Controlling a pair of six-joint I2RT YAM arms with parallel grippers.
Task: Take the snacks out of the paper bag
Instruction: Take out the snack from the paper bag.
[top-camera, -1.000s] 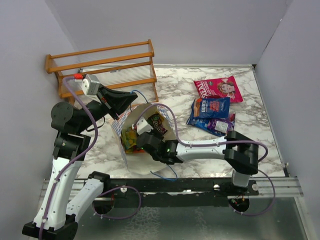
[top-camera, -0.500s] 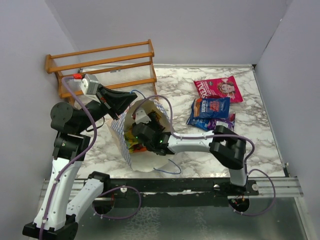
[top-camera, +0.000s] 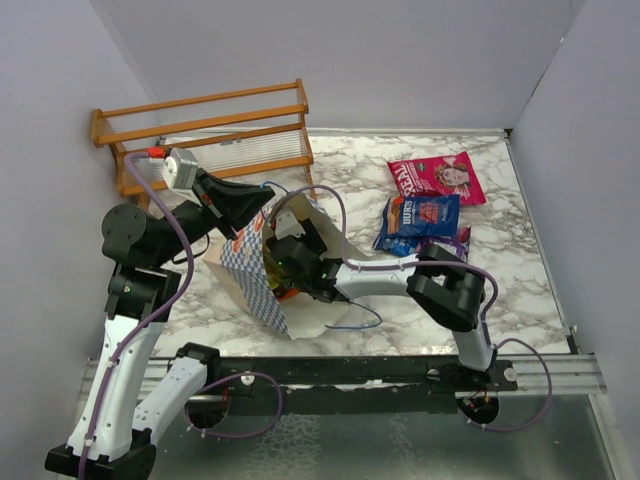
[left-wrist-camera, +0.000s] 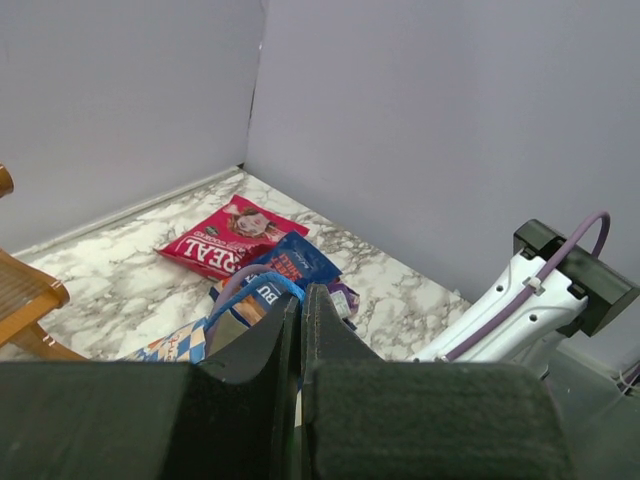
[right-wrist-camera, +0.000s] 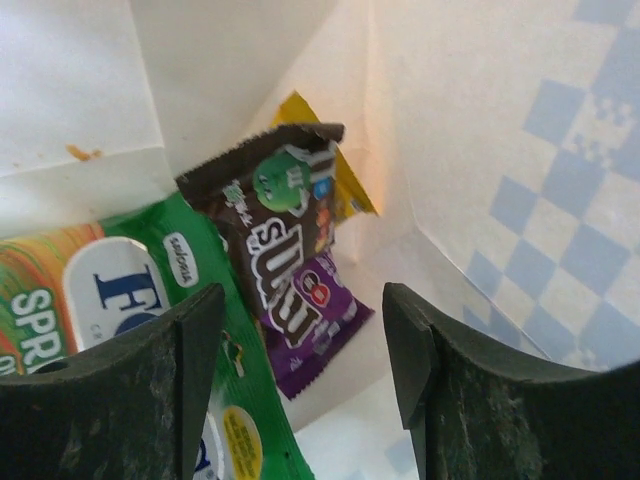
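Note:
The paper bag (top-camera: 258, 275) lies tipped on the marble table, its mouth toward the right arm and its checkered side up. My left gripper (top-camera: 258, 208) (left-wrist-camera: 302, 290) is shut on the bag's blue cord handle (left-wrist-camera: 250, 283). My right gripper (top-camera: 284, 262) (right-wrist-camera: 302, 295) is open inside the bag, touching nothing. Between and beyond its fingers lie a brown candy packet (right-wrist-camera: 275, 225), a purple one (right-wrist-camera: 315, 325), a green one (right-wrist-camera: 165, 280) and a yellow one (right-wrist-camera: 325, 165). Outside lie a pink packet (top-camera: 437, 177) (left-wrist-camera: 225, 237), a blue packet (top-camera: 420, 214) (left-wrist-camera: 292, 260) and a dark purple packet (top-camera: 452, 246).
A wooden rack (top-camera: 205, 128) stands at the back left, just behind the left gripper. Grey walls close the table on three sides. The bag's second cord handle (top-camera: 352, 322) trails on the marble under the right forearm. The bag's checkered wall (right-wrist-camera: 560, 200) is close on the right gripper's right.
My right gripper has pushed deeper into the bag and its jaws have spread. The bag has shifted left and tipped, showing its checkered side. The left gripper has kept its hold.

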